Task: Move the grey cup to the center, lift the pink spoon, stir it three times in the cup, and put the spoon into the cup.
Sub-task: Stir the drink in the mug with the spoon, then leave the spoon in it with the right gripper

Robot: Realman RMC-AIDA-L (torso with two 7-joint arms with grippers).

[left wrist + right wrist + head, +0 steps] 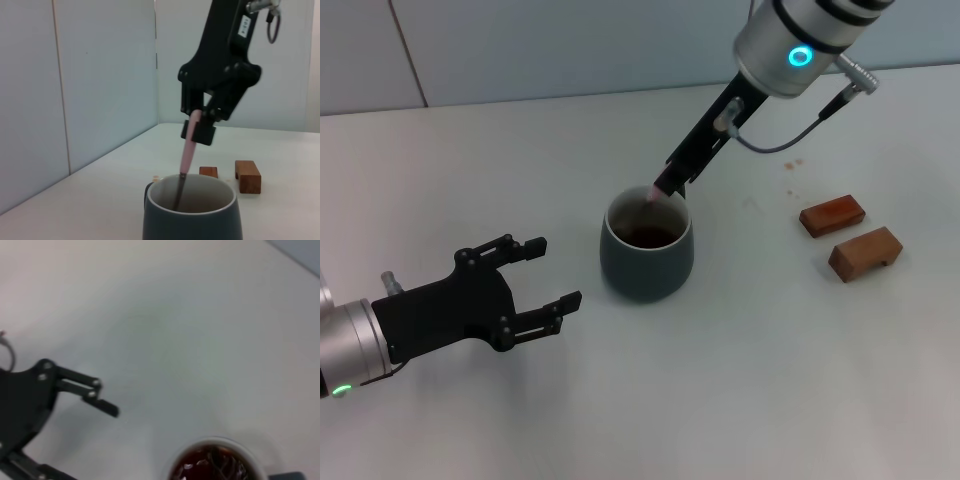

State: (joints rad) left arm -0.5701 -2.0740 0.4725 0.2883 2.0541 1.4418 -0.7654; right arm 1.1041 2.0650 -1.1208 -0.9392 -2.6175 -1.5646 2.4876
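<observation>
At eight o'clock on the table (740,400) in the head view we log the left gripper (552,275), fingers spread, holding nothing, parked just beside the mug on its left, not touching. It looks idle.

At centre sits the grey cup (647,262), upright, with dark liquid inside. Its handle is not clear from the head view; the left wrist view suggests it is on the cup's left side, as seen from there.

From one o'clock the right gripper (665,184) reaches down over the cup, fingers pressed on the pale handle of the pink spoon (188,150). The spoon's long axis runs steeply, its top tilted toward one o'clock, and its metal end dips into the liquid near the far inner wall. The right wrist view shows ripples on the liquid.

At three o'clock, well apart from the cup, lie two wooden blocks (850,235).

Our judgement: stirring is in hand, count unknown. The spoon lies straight below the right gripper, so release needs only opening the fingers; the handle would likely settle against the rim nearest that arm.
</observation>
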